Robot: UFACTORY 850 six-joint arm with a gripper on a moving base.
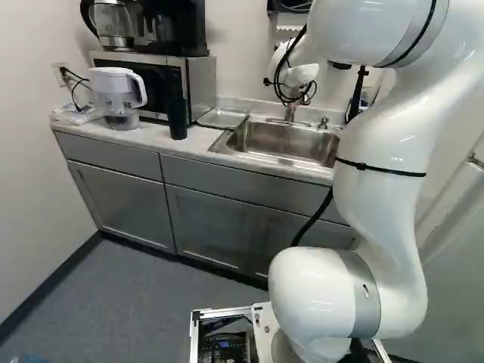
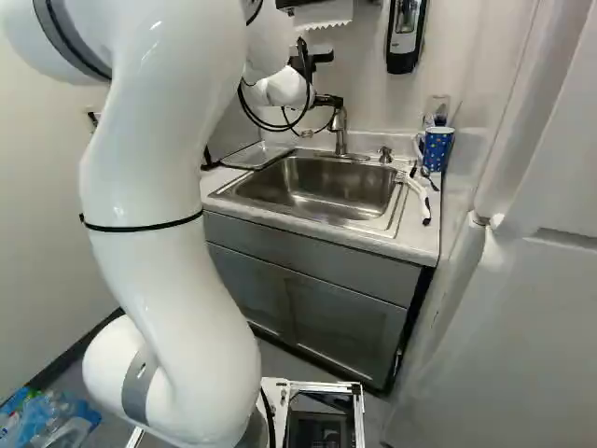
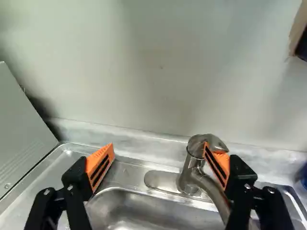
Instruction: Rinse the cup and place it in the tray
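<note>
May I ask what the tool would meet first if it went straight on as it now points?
Probably the faucet, which shows beyond one finger of the tool; otherwise the wall, though depth is hard to judge.

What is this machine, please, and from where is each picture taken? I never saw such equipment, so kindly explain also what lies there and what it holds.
It is a white robot arm on a moving base. Two cameras on that base look past the arm, one from its left, one from its right. The third is on the wrist, looking along the end effector, whose two orange-padded fingers stand wide apart by the faucet. Nothing is gripped.

Ahead is a counter with a metal sink. In the left base view, a white-lidded pitcher, a dark cup and a metal tray stand left of the sink. In the right base view, a blue patterned cup stands at its right.
</note>
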